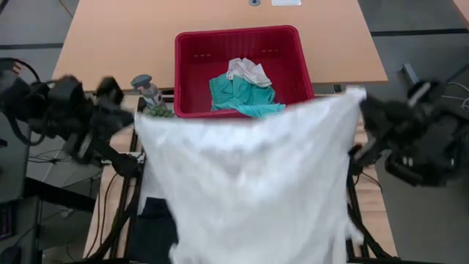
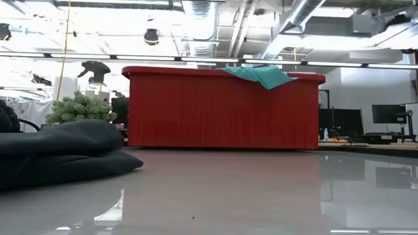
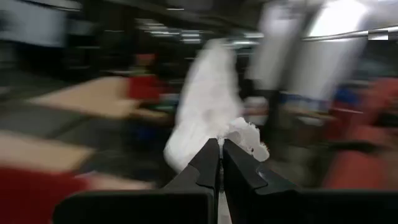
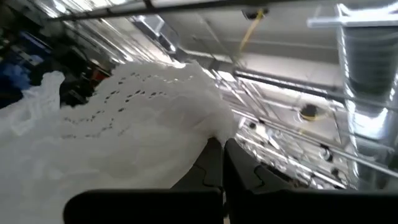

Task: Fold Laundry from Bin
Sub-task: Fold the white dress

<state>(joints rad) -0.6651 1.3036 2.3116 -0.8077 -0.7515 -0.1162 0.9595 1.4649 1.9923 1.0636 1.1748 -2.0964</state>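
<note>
A white lacy garment is spread wide, high above the table's near part, between my two grippers. My left gripper is shut on its left upper corner and my right gripper on its right upper corner. The red bin stands behind it at mid-table, with a teal garment and a white one inside. The teal garment hangs partly over the bin's rim. A black garment lies on the table at the near left. My left gripper pinches a bunched corner of the white garment between its two shut fingers; the cloth billows out beyond the fingertips. One layer or several, I cannot tell. My right gripper pinches the lacy garment's other upper corner between its shut fingers, and the cloth spreads away from them toward the other arm. The garment hangs lifted between both grippers, its top edge sagging a little.
A small green plant and a spray bottle stand just left of the bin. The table's far half is bare wood. The hanging white cloth hides much of the near table in the high view.
</note>
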